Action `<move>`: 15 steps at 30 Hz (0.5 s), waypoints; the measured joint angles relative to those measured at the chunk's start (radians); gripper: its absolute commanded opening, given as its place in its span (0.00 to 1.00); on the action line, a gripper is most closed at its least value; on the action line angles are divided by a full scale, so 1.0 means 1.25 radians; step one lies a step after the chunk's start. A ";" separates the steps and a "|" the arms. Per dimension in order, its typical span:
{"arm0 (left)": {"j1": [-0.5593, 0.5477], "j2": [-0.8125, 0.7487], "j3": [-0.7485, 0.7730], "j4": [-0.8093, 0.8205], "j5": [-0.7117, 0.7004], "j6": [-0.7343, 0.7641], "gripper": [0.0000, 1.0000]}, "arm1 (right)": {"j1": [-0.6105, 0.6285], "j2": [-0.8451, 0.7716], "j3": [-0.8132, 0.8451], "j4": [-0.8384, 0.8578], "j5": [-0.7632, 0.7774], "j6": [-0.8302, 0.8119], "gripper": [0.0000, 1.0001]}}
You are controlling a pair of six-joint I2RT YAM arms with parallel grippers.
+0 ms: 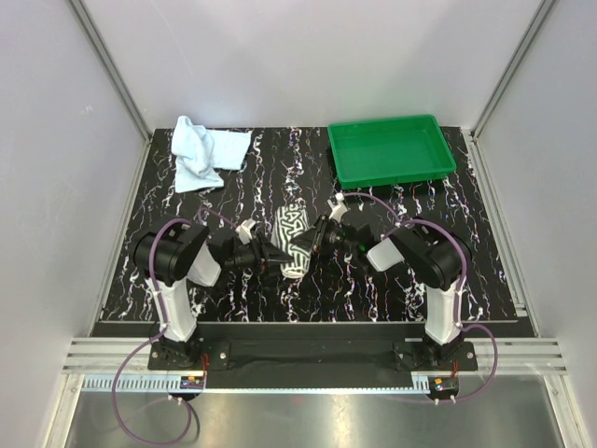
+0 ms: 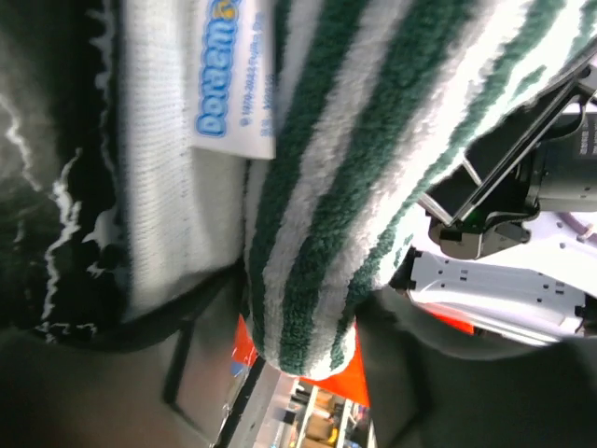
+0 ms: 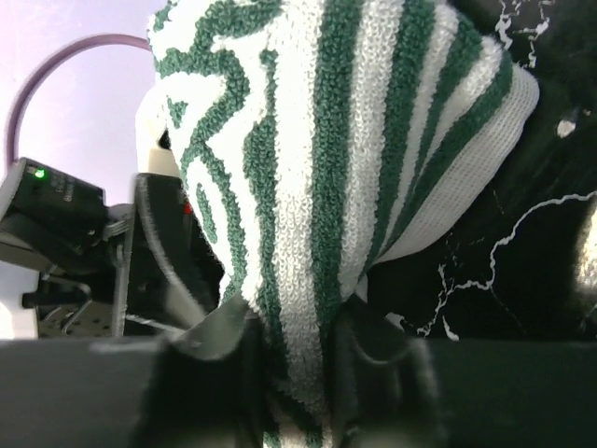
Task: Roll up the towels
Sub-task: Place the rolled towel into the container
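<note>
The green-and-white striped towel (image 1: 295,229) lies rolled up on the dark marbled mat between my two grippers. My right gripper (image 1: 313,239) reaches it from the right. In the right wrist view that gripper (image 3: 298,319) is shut, pinching a fold of the striped towel (image 3: 326,140). My left gripper (image 1: 272,255) meets the roll's near end from the left. In the left wrist view the jaws (image 2: 308,291) stand apart around the rounded end of the striped towel (image 2: 326,187), which looks unsqueezed. The pale blue towel (image 1: 201,154) lies crumpled at the back left, far from both grippers.
A green plastic tray (image 1: 438,140) stands at the back right of the mat. A white care label (image 2: 229,75) shows on the striped towel. Grey walls close the cell on three sides. The mat's front edge (image 1: 308,322) runs just ahead of the arm bases.
</note>
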 measured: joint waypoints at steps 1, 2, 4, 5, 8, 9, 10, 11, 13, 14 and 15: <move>0.000 -0.005 0.002 -0.002 -0.001 0.005 0.61 | 0.000 0.000 0.005 -0.009 0.000 -0.002 0.15; 0.001 -0.011 0.002 -0.007 -0.002 0.011 0.66 | 0.000 0.000 0.012 -0.022 -0.001 -0.003 0.14; 0.001 -0.027 0.002 -0.023 -0.004 0.021 0.71 | 0.001 -0.004 0.028 -0.055 -0.003 -0.009 0.13; 0.002 -0.041 0.002 -0.038 -0.009 0.025 0.75 | 0.002 -0.007 0.036 -0.073 -0.003 -0.012 0.13; 0.004 -0.103 0.000 -0.101 -0.020 0.034 0.91 | 0.003 -0.037 0.081 -0.182 -0.003 -0.042 0.13; 0.004 -0.125 -0.002 -0.118 -0.023 0.039 0.97 | 0.001 -0.050 0.100 -0.222 -0.003 -0.054 0.13; 0.004 -0.170 -0.002 -0.163 -0.027 0.050 0.99 | -0.003 -0.063 0.119 -0.263 -0.005 -0.067 0.13; 0.004 -0.213 -0.002 -0.198 -0.030 0.062 0.99 | -0.010 -0.080 0.144 -0.305 -0.006 -0.081 0.12; 0.004 -0.314 0.000 -0.286 -0.040 0.096 0.99 | -0.034 -0.111 0.201 -0.397 -0.012 -0.113 0.12; 0.004 -0.361 0.006 -0.338 -0.046 0.115 0.99 | -0.047 -0.121 0.231 -0.440 -0.013 -0.128 0.12; 0.004 -0.422 0.019 -0.409 -0.057 0.150 0.99 | -0.068 -0.132 0.272 -0.488 -0.012 -0.148 0.12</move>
